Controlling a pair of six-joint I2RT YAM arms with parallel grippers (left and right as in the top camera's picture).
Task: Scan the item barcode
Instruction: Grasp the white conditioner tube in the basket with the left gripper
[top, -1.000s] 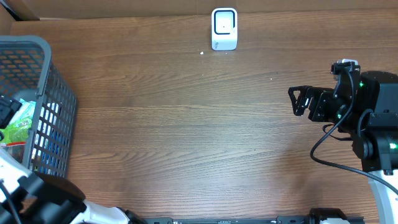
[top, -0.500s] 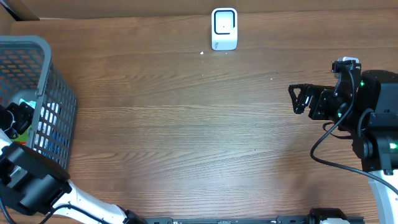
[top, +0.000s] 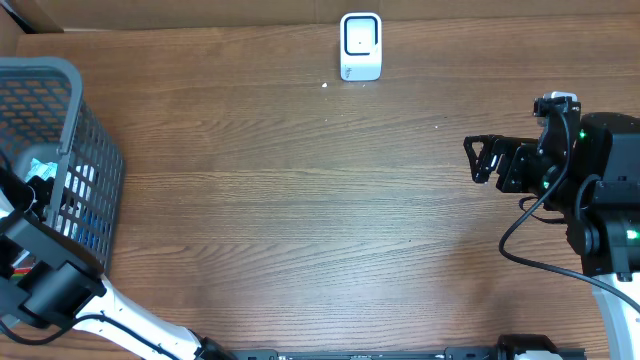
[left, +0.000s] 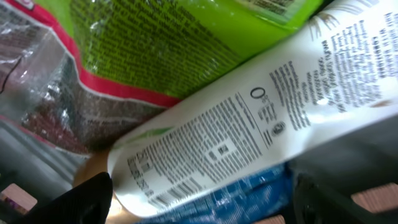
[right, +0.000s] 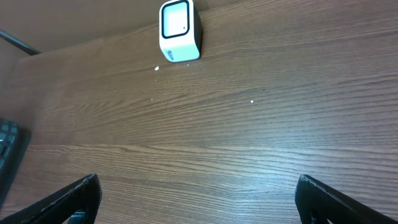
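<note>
My left gripper (left: 202, 202) is down inside the grey mesh basket (top: 97, 130) at the table's left edge. It is open, its fingers (left: 84, 199) standing wide to either side of the rounded end of a white printed packet (left: 249, 130). A barcode (left: 180, 190) shows near that end. A green packet (left: 168, 43) lies above the white one and a blue packet (left: 236, 199) under it. The white barcode scanner (top: 360, 45) stands at the back middle of the table and also shows as the scanner (right: 179, 31) in the right wrist view. My right gripper (top: 482, 160) hovers open over bare wood at the right.
A clear bag with a red edge (left: 37, 81) lies at the left in the basket. The basket's walls (top: 70, 215) close round my left arm. A black cable (top: 520, 235) hangs from the right arm. The wooden table (top: 300, 200) stretches between basket and right arm.
My left arm has sunk further into the basket and now covers the green packet from above. Its jaws have narrowed a little. The right arm has not moved.
</note>
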